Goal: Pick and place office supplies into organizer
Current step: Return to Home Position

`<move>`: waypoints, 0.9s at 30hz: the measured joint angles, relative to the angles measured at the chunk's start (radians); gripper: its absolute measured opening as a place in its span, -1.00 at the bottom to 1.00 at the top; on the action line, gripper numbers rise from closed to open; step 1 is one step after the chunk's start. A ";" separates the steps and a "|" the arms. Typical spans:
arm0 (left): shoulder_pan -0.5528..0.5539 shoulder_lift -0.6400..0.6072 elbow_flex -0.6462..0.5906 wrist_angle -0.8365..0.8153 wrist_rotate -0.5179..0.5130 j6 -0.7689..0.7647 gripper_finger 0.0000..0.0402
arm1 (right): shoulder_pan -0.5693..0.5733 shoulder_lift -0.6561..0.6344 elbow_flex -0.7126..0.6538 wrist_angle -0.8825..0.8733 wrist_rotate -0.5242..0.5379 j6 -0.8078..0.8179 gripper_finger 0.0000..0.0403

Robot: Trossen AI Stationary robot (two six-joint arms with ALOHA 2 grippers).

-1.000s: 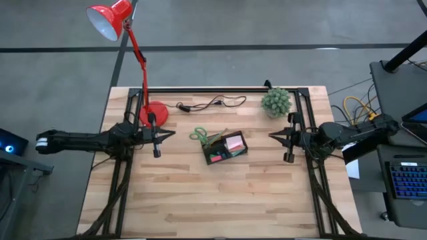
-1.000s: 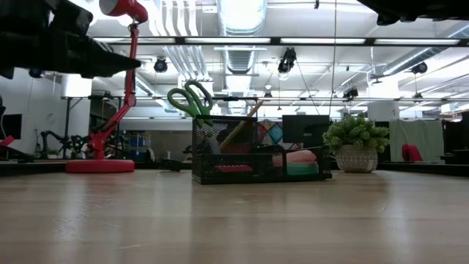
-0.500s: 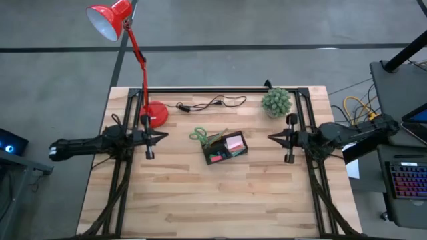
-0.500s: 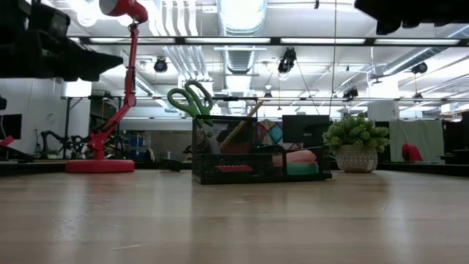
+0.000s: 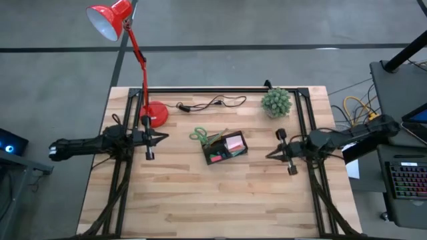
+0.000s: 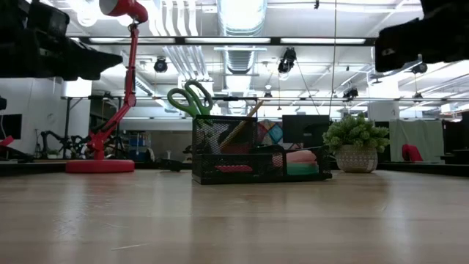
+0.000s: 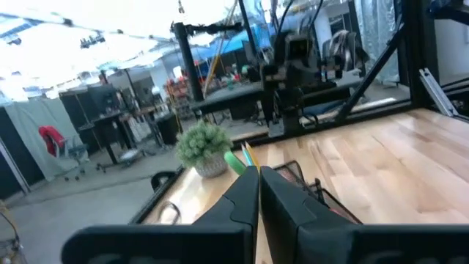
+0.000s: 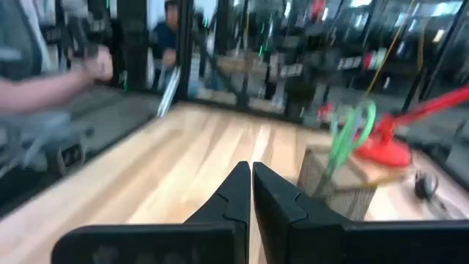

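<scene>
Nearest, the front of the table [image 5: 220,200] lay bare. Midway back, the organizer [image 6: 209,165] stood between the two arms, well apart from both. The green-handled scissors [image 5: 198,135] and a yellow pencil [image 6: 246,119] leaned up out of its taller compartment, and the pink sticky-note pad [image 5: 235,142] lay in the lower one. The left tool [image 5: 164,135] hung above the table, fingers pressed together on nothing. The right tool [image 5: 269,155], opposite, was likewise pinched closed and empty. No supplies lay loose, so sorting looked finished and the step in hand seemed the return home. Each arm should draw straight back at height, clear of the scissor handles. Farther back, the red lamp base [image 5: 155,113], black cable [image 5: 210,103] and plant [image 5: 275,101] needed leaving alone.
</scene>
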 joint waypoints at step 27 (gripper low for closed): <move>0.000 -0.032 0.000 -0.093 0.061 -0.069 -1.00 | -0.331 -0.344 -0.096 -0.230 0.032 0.048 -0.96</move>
